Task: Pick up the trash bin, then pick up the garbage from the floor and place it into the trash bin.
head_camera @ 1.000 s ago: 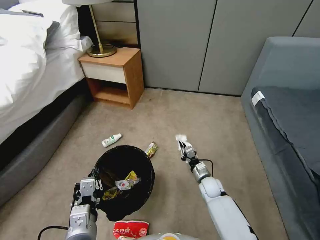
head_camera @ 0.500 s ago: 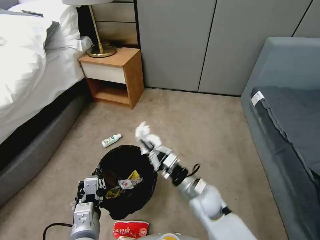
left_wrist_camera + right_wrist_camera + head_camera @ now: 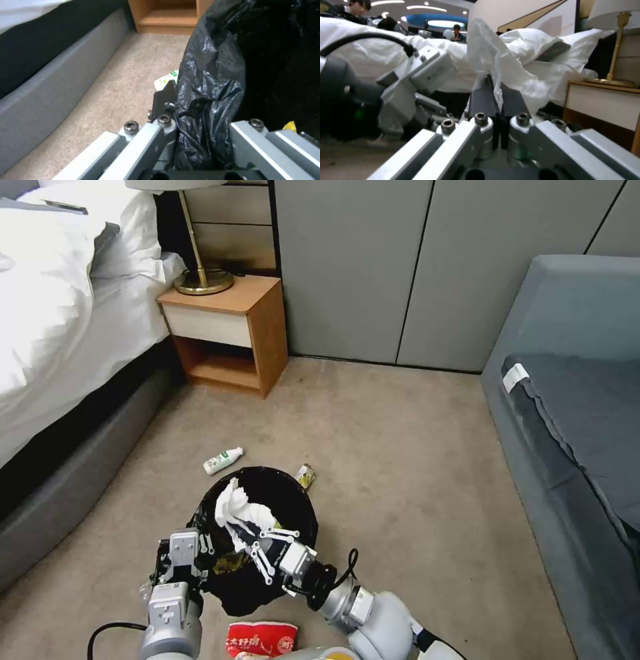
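The trash bin (image 3: 268, 474), lined with a black bag (image 3: 213, 95), stands low in the head view with wrappers inside. My left gripper (image 3: 182, 557) (image 3: 186, 110) is shut on its near-left rim, pinching the liner. Above the bin's mouth my right gripper (image 3: 245, 535) (image 3: 496, 97) is shut on a white tissue wad (image 3: 236, 507) (image 3: 493, 57). More garbage lies on the carpet: a small green-labelled bottle (image 3: 223, 461) (image 3: 165, 80) beyond the bin, a yellow wrapper (image 3: 305, 475) at its far-right edge, and a red snack bag (image 3: 261, 639) just in front of it.
A bed (image 3: 60, 347) with a grey base runs along the left. A wooden nightstand (image 3: 227, 330) with a brass lamp (image 3: 202, 280) stands at the back left. A grey sofa (image 3: 573, 407) fills the right. Grey wall panels close the back; open carpet (image 3: 400, 447) lies between.
My right arm has swung left from the open carpet, carrying the tissue wad from the right of the bin to over its mouth. The left gripper still holds the rim.
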